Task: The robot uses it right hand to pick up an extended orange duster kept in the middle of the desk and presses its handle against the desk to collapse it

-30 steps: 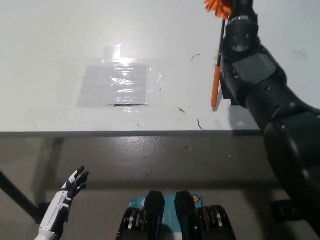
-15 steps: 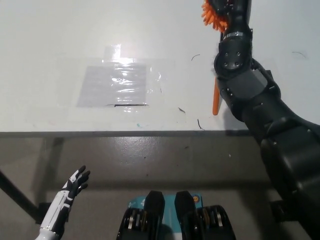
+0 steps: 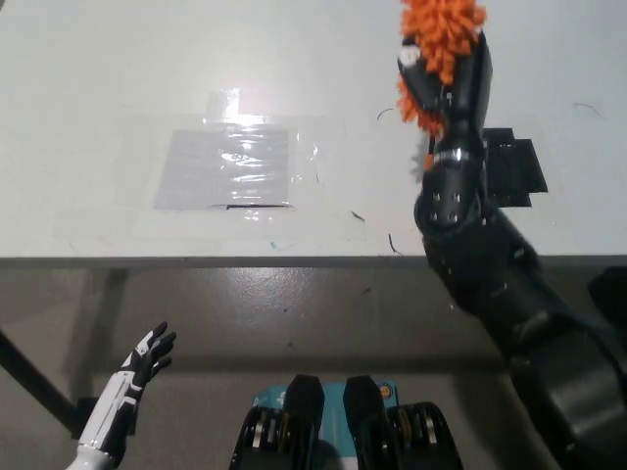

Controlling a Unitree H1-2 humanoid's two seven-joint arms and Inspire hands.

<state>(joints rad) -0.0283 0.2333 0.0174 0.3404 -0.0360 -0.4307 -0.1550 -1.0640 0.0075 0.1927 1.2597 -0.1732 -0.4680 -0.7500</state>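
Note:
My black right hand (image 3: pixel 453 80) is raised over the right part of the white desk (image 3: pixel 118 117), shut on the orange duster (image 3: pixel 441 34). The fluffy orange head sticks out above the hand near the top edge of the head view. The handle is hidden behind my hand and forearm, so its length cannot be seen. My white left hand (image 3: pixel 145 360) hangs low at the lower left, below the desk edge, with its fingers apart and nothing in it.
A clear plastic sheet (image 3: pixel 235 164) is taped flat on the middle of the desk. A black patch (image 3: pixel 514 168) lies on the desk to the right of my forearm. The desk's front edge (image 3: pixel 196 260) runs across the view, with grey floor below.
My right arm has swung toward me and the hand has turned slightly, bringing more of the duster head into view. The orange handle that showed beside the forearm is now hidden. The black patch is uncovered.

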